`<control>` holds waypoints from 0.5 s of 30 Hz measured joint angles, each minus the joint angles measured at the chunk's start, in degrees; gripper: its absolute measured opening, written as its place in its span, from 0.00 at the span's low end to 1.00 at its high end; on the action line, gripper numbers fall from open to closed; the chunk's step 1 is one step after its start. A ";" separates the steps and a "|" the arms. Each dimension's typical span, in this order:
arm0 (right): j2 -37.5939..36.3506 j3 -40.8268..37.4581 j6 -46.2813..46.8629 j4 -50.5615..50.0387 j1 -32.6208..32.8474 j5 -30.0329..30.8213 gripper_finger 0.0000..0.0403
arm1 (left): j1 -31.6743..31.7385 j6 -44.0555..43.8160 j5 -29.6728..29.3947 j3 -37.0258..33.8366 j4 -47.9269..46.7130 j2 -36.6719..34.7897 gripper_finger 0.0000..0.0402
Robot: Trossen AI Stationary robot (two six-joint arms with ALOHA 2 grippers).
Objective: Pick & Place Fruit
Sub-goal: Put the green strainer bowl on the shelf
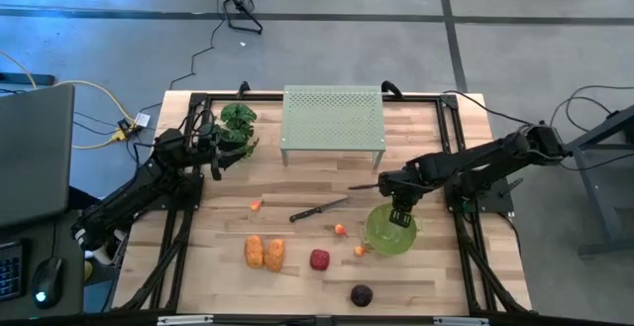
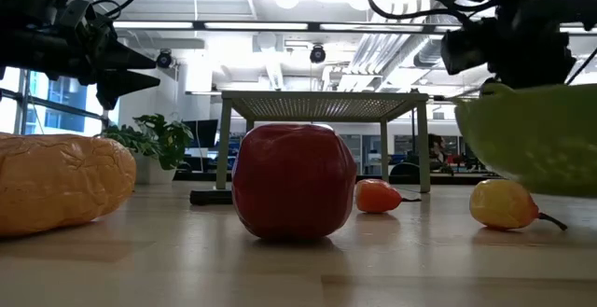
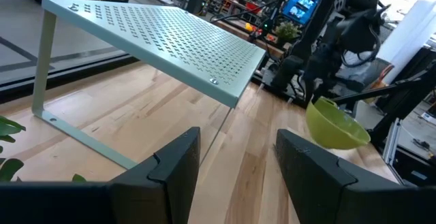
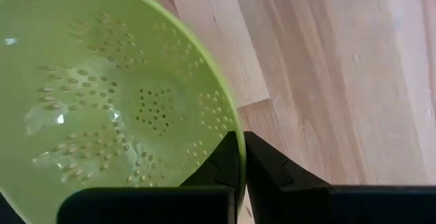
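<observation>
Near edge: your dark purple fruit [image 1: 362, 294] sits closest to the desk [image 1: 436, 276] front, with bare wood to both sides.
Front row: red apple [image 1: 319, 259] and two orange oblong pieces [image 1: 264, 253] lie side by side, the orange two touching each other.
Small fruit: tiny orange-red pieces [image 1: 341, 230] lie scattered, one left of the knife [image 1: 319, 209] and two near the colander.
Right end effector [image 1: 400, 217]: clenched on the rim of the green colander [image 1: 388, 233], which the low view shows lifted off the desk.
Obstruction: the knife lies mid-desk, just left of the colander.
Left end effector [image 1: 220, 154]: released, fingers [image 3: 176, 166] apart, hovering beside the leafy bunch [image 1: 238, 120].
Far edge: you have a perforated green rack [image 1: 333, 118] standing at the back.
Writing: none legible.
</observation>
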 joint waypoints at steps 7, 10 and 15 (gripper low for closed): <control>-2.78 0.00 3.73 0.46 -1.89 -1.61 0.01 | 0.00 0.00 0.00 0.00 0.00 0.00 0.47; -3.60 0.00 5.08 2.10 -2.44 -2.52 0.01 | 0.01 0.00 0.02 0.00 0.00 0.00 0.47; -4.37 0.02 7.65 7.35 -2.91 -5.08 0.01 | 0.02 0.00 0.02 0.00 0.02 -0.01 0.47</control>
